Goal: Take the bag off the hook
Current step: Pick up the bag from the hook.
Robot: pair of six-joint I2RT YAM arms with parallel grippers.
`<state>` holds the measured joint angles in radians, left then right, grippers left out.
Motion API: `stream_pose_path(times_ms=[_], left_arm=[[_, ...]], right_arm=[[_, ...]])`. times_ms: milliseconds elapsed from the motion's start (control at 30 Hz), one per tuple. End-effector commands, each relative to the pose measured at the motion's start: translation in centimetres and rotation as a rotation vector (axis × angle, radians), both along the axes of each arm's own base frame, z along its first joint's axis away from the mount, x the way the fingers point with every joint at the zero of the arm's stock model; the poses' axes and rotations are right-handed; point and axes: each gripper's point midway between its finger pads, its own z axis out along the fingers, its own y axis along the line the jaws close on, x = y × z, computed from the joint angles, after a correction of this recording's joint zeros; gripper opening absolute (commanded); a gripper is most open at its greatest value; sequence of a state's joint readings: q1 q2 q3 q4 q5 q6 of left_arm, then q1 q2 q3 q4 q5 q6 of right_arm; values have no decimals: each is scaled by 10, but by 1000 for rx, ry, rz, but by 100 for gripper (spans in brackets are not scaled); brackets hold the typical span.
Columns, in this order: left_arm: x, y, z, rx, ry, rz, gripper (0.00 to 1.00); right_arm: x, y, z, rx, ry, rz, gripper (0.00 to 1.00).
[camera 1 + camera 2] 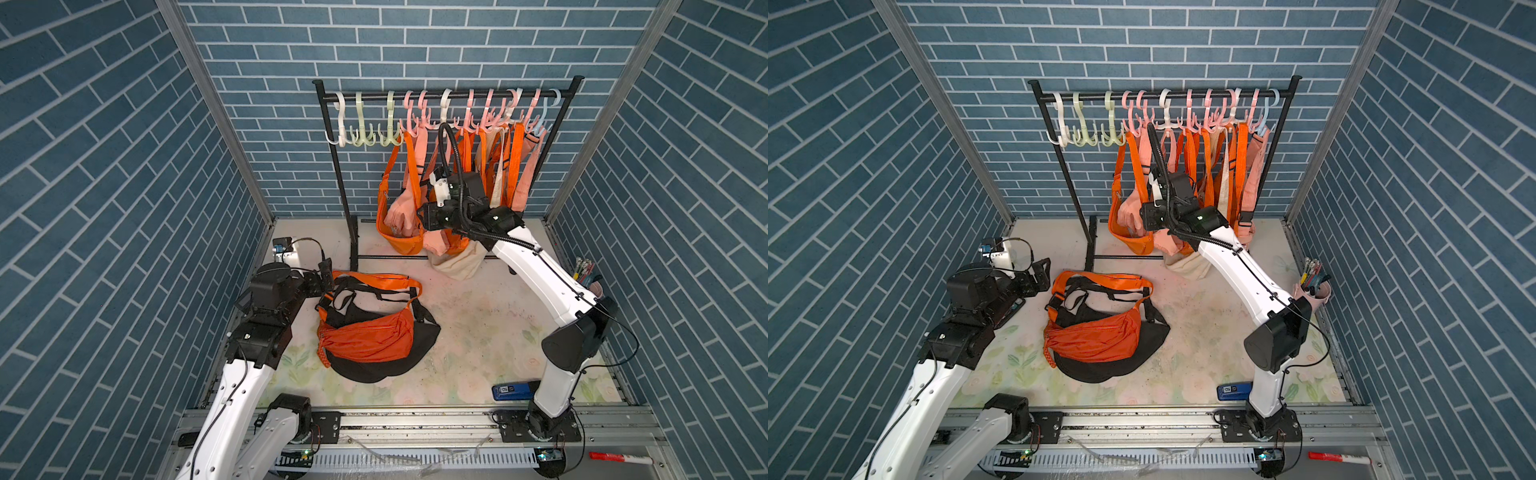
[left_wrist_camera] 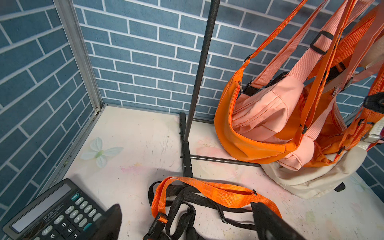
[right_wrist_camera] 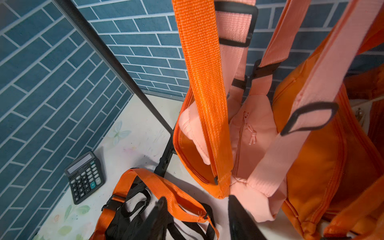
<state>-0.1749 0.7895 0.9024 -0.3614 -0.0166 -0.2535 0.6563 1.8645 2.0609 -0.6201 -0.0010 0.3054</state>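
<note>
Right wrist view: right tool (image 3: 197, 198) half open and empty, fingertips just short of the orange nylon sling bag (image 3: 185, 149) hanging by its strap from a pink plastic hook (image 1: 409, 114) on the black metal rack (image 1: 457, 94); left tool (image 2: 189, 205) wide open.

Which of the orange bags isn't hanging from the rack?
The orange bag lying flat on the table atop a black bag, in front of the rack; the other orange ones hang by straps from its hooks.
</note>
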Motion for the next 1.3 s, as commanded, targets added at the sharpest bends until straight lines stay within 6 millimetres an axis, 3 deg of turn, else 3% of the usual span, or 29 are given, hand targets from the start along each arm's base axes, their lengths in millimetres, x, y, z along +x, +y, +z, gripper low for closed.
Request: stream_pose_path(times_ms=[0, 500, 567, 600, 667, 733, 867, 1033, 1100, 1267], left_arm=[[0, 1, 3, 6, -15, 2, 99], [0, 0, 4, -3, -22, -8, 99], [0, 0, 4, -6, -21, -7, 99], [0, 0, 4, -7, -22, -6, 99], [1, 0, 3, -7, -20, -6, 99], [1, 0, 3, -8, -20, -9, 99], [0, 1, 3, -7, -19, -4, 99], [1, 2, 2, -2, -17, -1, 99], [1, 2, 2, -1, -16, 1, 99], [6, -3, 1, -40, -12, -14, 99]], right_arm=[[16, 0, -2, -70, -26, -29, 48], [69, 15, 6, -58, -110, -92, 47], [72, 13, 12, -49, -128, -103, 44], [79, 18, -3, -61, -113, -104, 41], [81, 19, -3, -57, -117, -108, 37], [83, 19, -3, -54, -118, -110, 30], [81, 19, -3, -50, -113, -104, 0], [74, 18, 3, -33, -103, -91, 0], [64, 14, 21, -6, -119, -85, 0], [49, 11, 31, 19, -113, -55, 0]])
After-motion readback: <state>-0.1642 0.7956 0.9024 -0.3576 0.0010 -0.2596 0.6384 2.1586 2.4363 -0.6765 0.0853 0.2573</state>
